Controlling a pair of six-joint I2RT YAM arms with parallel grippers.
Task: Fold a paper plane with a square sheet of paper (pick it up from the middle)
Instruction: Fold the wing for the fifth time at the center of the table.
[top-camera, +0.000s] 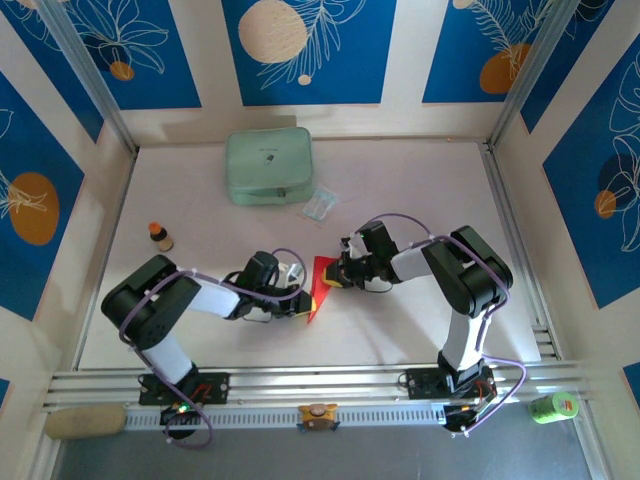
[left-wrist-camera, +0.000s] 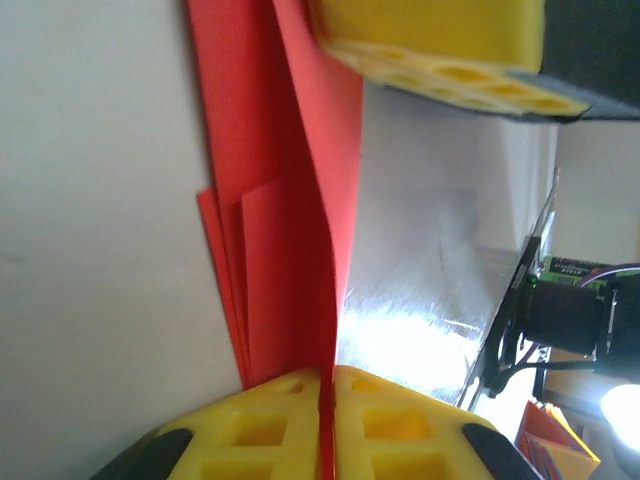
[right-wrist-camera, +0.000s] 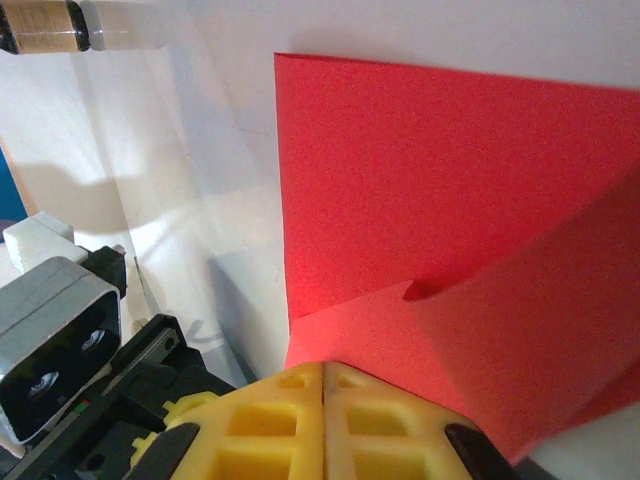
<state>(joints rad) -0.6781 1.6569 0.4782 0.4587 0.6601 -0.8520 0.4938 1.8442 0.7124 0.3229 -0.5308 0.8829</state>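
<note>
My left claw (left-wrist-camera: 327, 400) is clamped on the edge of the square sheet of paper (left-wrist-camera: 290, 250), whose red layers run away from my pads in long folds. My right claw (right-wrist-camera: 323, 395) is closed too, its pads pressed together, apparently with a folded flap of the same sheet (right-wrist-camera: 420, 180) nipped in the seam, though that seam is too thin to be sure. From above, the sheet (top-camera: 320, 285) stands as a narrow red wedge between the two claws, left (top-camera: 300, 295) and right (top-camera: 335, 280).

Beyond both claws, a pale green pouch (top-camera: 267, 165) lies zipped shut, so I cannot see inside it. A small clear packet (top-camera: 320, 205) lies just beside it, on the side nearer my claws. A small bottle (top-camera: 160, 236) stands well out past my left claw.

The bench (top-camera: 420, 190) is bare past my right claw, out to the side rail. Both arms are bent at the elbow, forearms low and turned inward toward each other.
</note>
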